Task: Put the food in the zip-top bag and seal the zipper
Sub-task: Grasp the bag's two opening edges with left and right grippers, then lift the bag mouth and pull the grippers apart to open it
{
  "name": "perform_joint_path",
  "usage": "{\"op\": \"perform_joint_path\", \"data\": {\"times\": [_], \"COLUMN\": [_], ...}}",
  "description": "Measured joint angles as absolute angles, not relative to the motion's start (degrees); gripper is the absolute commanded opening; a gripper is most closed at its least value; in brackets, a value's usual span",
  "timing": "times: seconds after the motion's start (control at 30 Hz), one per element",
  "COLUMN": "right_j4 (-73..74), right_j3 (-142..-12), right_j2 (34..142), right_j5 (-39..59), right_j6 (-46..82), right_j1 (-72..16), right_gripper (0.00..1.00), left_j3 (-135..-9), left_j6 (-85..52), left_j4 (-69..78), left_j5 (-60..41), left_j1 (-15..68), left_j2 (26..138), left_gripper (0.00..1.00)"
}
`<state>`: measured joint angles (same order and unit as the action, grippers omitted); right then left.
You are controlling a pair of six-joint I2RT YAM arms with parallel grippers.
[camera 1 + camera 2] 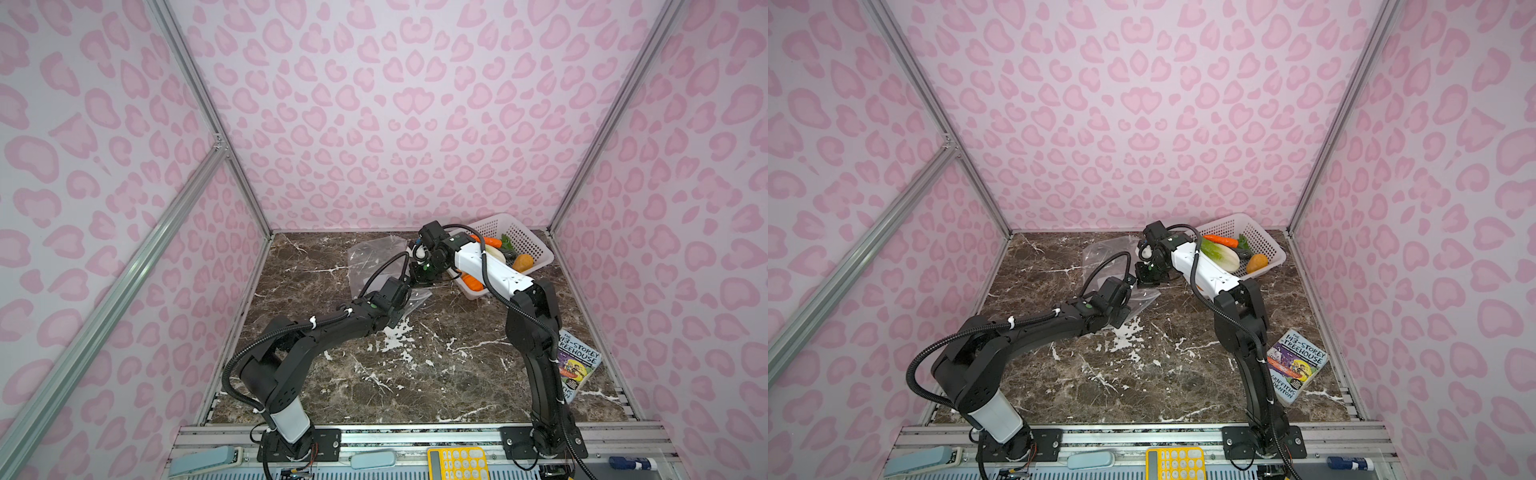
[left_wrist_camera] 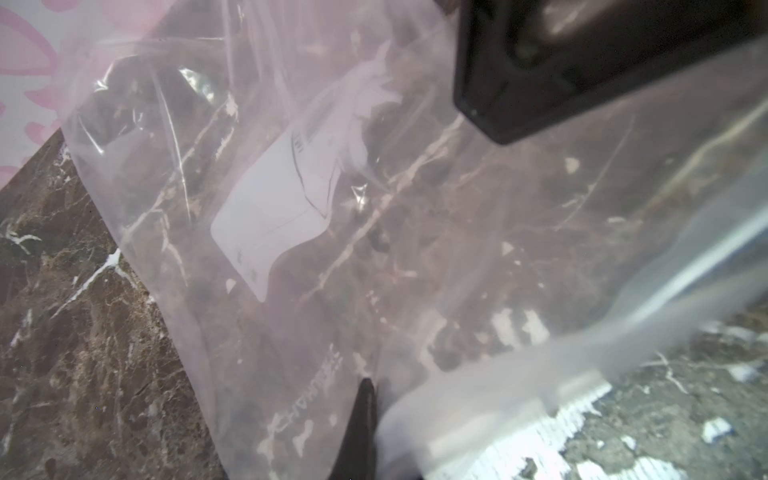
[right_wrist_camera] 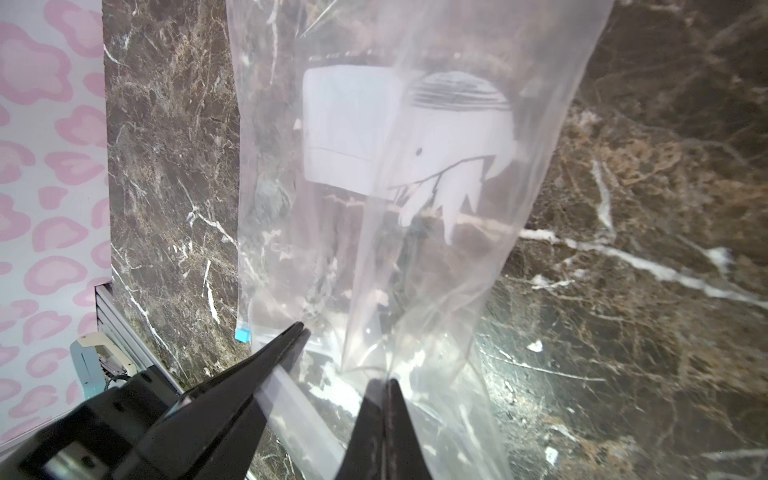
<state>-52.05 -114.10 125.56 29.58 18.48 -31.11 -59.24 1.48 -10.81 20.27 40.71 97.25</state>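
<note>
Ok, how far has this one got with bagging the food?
Early. Nothing is bagged: the carrot, cabbage and potato lie in the basket, and the zip-top bag looks empty. In hand: the left gripper and right gripper have their fingers shut on the bag's mouth edge. Still to do: open it, fill it, seal the zipper.

A clear, crinkled bag with a white printed patch sprawls on the worktop near the back, just left of the basket. Its zipper ends by a small blue tab. A carrot, a cabbage and a potato lie in the basket.
</note>
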Motion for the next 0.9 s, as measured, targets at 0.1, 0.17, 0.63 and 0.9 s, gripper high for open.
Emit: {"op": "perform_joint_path", "data": {"times": [0.1, 0.17, 0.63, 0.9], "right_j4": [-52.8, -52.7, -41.8, -30.5], "right_j3": [-116.7, -118.0, -96.6, -71.7], "right_j2": [125.6, 125.1, 100.2, 79.7], "right_j5": [29.6, 28.7, 24.1, 21.3], "right_j6": [19.0, 19.1, 24.7, 30.1], "right_j1": [-31.1, -31.2, -28.6, -30.2], "right_gripper": [0.32, 0.43, 0.64, 0.77], "left_j3": [-59.9, -60.2, -65.0, -65.8], "left_j6": [0.4, -1.1, -18.4, -30.9], "left_j4": [-10.7, -11.2, -20.1, -22.7], "left_j5": [19.6, 18.6, 6.6, 0.3], "left_j1": [40.6, 40.6, 39.4, 39.0], "left_j2": [97.2, 96.9, 88.8, 84.2], "left_gripper": [0.04, 0.04, 0.03, 0.03]}}
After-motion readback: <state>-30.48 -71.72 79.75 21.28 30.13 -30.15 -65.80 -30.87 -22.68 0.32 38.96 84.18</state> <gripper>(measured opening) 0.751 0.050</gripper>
